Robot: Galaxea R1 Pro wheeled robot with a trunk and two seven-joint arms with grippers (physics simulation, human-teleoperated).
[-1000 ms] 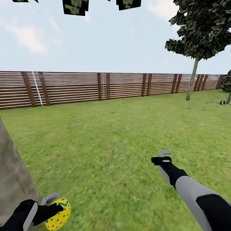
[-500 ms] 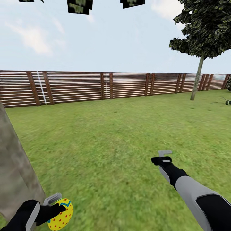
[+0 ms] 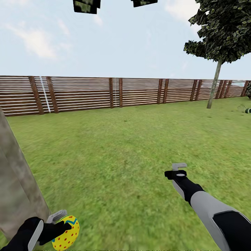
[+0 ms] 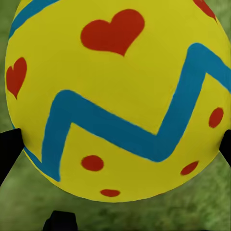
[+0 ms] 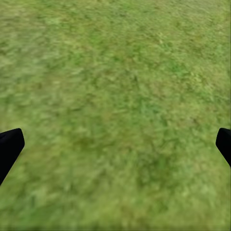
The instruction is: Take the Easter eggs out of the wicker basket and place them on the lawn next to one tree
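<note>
Left gripper point(image 3: 64, 228): fingers pinching one Easter egg point(image 3: 65, 233), yellow with red dots and a blue zigzag stripe, held low at the left of the head view, above the grass. In the left wrist view the egg point(image 4: 115, 101) sits between the two dark fingers point(image 4: 9, 147), one at each flank of the shell; red hearts, red dots and the blue zigzag are legible on it, with blurred grass behind. Just beside the held egg, at the left edge of the head view, stands the thick pale grey-brown mottled trunk of the tree point(image 3: 15, 181); dark leaf patches hang at the top of that view. Right gripper point(image 3: 179, 169): fingers spread wide with nothing between them; in the right wrist view the dark fingertips point(image 5: 9, 147) sit at opposite edges with bare lawn point(image 5: 115, 106) between. The right arm reaches forward at the right of the head view, well apart from the left gripper. The lawn point(image 3: 125, 146) runs flat and mottled green to a brown horizontal-slat fence point(image 3: 115, 92) across the far side. A thin-trunked tree point(image 3: 218, 42) with a dark crown stands near the fence at the right. Small dark objects lie on the grass at the far right edge; they are too small to identify.
</note>
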